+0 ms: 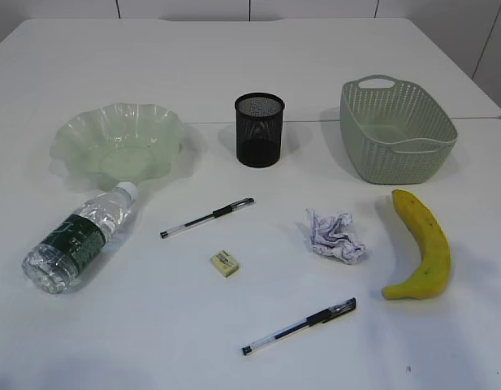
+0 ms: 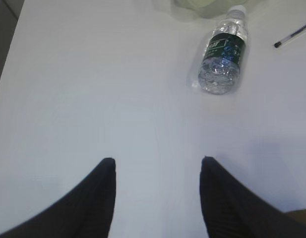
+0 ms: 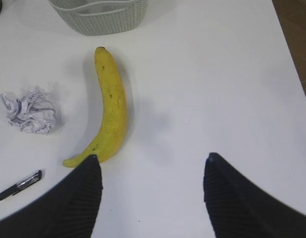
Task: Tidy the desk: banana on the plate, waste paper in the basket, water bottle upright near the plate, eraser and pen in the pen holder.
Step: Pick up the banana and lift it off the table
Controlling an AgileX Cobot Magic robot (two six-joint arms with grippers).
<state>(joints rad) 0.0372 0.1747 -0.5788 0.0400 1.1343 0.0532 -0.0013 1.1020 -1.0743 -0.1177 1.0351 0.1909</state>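
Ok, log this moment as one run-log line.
stage: nothing moved yet | left gripper: open, empty | right gripper: open, empty | clear plastic water bottle: lying down | yellow banana: on table

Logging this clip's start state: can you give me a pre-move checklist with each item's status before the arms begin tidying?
1. Left end effector open and empty: ok.
2. Right end effector open and empty: ok.
3. Plate free for the banana: ok.
4. Basket open, paper ball outside it: ok.
5. Bottle upright: not ok, lying on its side.
6. Pen holder upright; both pens and eraser loose on the table: ok.
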